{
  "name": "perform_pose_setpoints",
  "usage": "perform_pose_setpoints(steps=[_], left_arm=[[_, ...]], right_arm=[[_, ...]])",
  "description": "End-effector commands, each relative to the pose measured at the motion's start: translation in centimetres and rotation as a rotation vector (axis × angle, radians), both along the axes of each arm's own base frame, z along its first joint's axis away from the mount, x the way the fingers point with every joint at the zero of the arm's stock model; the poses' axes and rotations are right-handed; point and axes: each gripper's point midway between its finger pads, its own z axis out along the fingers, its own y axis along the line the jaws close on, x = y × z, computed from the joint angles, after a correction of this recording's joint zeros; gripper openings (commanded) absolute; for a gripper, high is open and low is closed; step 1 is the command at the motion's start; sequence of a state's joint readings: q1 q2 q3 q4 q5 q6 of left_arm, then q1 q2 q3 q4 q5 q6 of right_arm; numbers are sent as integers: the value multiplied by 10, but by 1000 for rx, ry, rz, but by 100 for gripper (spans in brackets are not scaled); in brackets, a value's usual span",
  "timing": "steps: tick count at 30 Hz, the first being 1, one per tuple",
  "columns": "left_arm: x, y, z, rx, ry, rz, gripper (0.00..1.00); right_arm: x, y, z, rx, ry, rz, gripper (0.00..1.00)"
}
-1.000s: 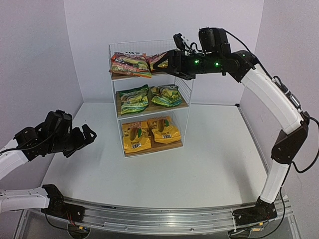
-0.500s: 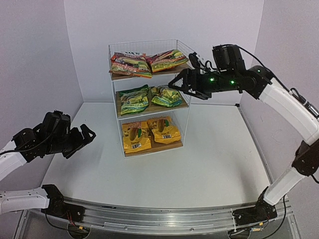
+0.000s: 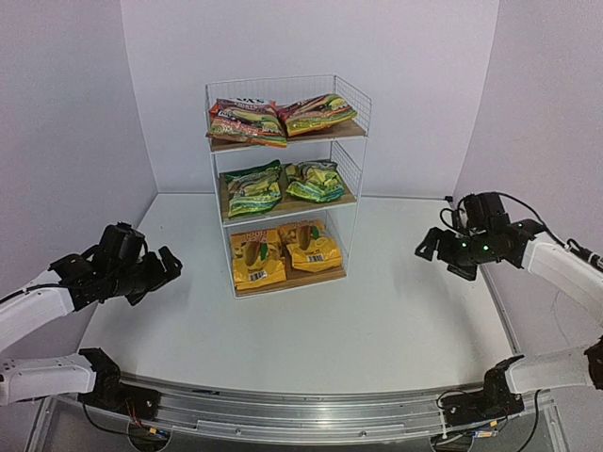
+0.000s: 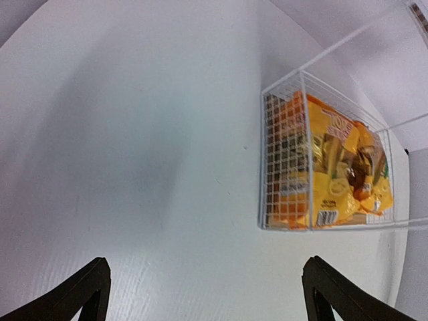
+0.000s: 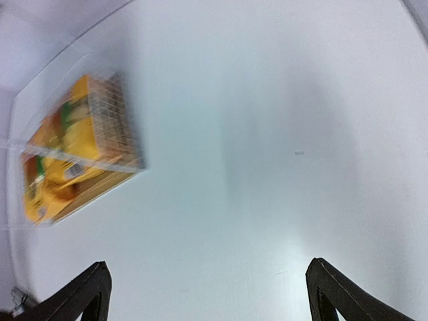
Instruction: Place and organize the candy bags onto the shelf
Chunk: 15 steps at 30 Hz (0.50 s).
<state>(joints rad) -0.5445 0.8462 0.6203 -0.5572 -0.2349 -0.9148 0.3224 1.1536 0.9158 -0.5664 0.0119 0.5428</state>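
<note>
Bags (image 3: 252, 189) are all shelved ahead of the left hand (image 3: 172, 264) and right hand (image 3: 424, 247), both spread; no further pick is judged needed.

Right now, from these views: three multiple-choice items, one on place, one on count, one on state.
1. Which tier of the shelf holds the yellow bags?
A. top
B. middle
C. bottom

2. How many bags are on the shelf in all?
A. six
B. four
C. three

3. What is the right gripper doing?
A. shut on a bag
B. open, holding nothing
C. reaching into the top tier

Answers:
1. C: both yellow bags lie side by side on the lowest board.
2. A: the top view shows two bags on each of the three tiers.
3. B: the wrist view shows its fingers wide apart over the table with nothing between them, and the top view shows it off to the side of the shelf.
</note>
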Motion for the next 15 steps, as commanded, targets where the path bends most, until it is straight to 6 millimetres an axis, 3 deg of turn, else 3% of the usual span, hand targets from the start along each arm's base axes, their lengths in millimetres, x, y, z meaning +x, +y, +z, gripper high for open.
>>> perform_pose_setpoints(steps=[1, 3, 6, 10, 15], left_arm=[[48, 60, 30, -14, -239, 153, 100], [56, 76, 28, -31, -264, 174, 100], [66, 83, 26, -5, -304, 169, 100], [70, 92, 26, 49, -338, 197, 100], [71, 92, 31, 65, -361, 185, 100]], right_arm=[[30, -63, -13, 71, -88, -152, 97], [37, -96, -17, 33, -131, -231, 95], [36, -130, -11, -143, -192, -314, 98], [28, -154, 1, -263, -233, -391, 98], [16, -164, 9, -308, -270, -437, 98]])
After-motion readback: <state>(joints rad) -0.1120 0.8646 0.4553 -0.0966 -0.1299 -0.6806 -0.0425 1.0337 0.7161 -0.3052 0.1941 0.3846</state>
